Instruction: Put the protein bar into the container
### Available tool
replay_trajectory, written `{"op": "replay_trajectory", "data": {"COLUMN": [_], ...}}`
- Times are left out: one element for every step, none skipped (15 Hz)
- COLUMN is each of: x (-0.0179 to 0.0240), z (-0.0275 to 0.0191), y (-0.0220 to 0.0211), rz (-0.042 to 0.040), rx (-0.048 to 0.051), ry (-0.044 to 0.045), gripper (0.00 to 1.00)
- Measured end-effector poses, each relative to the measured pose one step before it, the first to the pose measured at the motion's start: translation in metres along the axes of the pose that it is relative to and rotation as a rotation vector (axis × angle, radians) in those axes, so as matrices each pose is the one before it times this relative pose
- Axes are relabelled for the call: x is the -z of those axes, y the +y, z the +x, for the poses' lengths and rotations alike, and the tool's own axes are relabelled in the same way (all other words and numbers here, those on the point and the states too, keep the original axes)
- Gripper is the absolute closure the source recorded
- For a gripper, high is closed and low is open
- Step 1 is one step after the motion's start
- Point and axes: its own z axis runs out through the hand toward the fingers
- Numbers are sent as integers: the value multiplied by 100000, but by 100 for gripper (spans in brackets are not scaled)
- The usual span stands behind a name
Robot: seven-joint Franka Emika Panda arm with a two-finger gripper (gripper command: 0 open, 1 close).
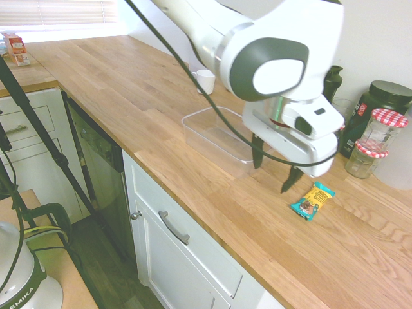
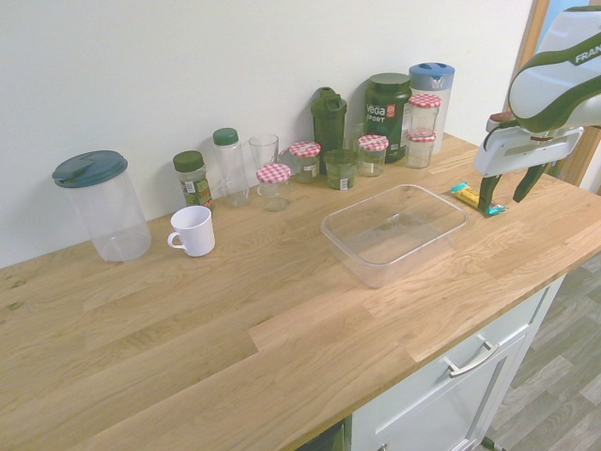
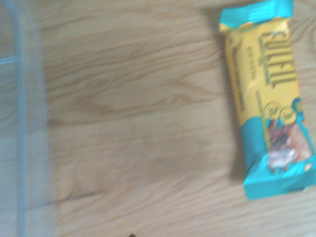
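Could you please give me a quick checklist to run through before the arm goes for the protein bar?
1. Claw open and empty: ok.
2. Protein bar lying flat on the counter, nothing on it: ok.
3. Claw centred over the bar: not ok; it hangs above the counter between the bar and the container.
4. Container empty, ready to receive: ok.
5. Jars stand apart from the bar: ok.
6. Fingers lined up across the bar's narrow width: cannot tell.

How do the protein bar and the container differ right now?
The protein bar is small, flat and opaque, teal and yellow; the container is far larger, clear and empty. The bar lies to one side of the open hand; the container sits clear of it. Both rest on the wooden counter.
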Motion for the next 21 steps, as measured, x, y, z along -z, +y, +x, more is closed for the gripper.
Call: {"op": "replay_trajectory", "data": {"x": [-640,-531,-308,-471,-569,-660,-776,-639,-471,-349,-206,-89,-77,-231,-309,-378,-516,-509,-4,-27,-8], "z": [1560,1211,1004,876,699,695,608,449,413,247,184,102,87,-15,-3,35,-31,-21,62,18,-5], "y": [-297,-389,-429,-462,-285,-175,-186,-170,-183,-176,-112,-83,-73,3,12,-14,-59,-89,-98,-69,-31], "rz": [-589,-259,-139,-87,-144,-437,-483,-394,-291,-285,-157,-73,-114,-207,-249,-212,-374,-105,326,307,271], "rx": [-128,133,391,24,-152,11,4,152,141,158,234,307,314,193,104,32,46,-27,194,78,-74], "ry": [388,281,496,198,-262,-247,-384,-406,-223,-207,-145,-69,-180,-309,-405,-413,-573,-317,70,-83,-97], "gripper": [0,0,0,0,0,0,0,0,0,100,100,100,100,100,100,100,100,100,100,100,100]}}
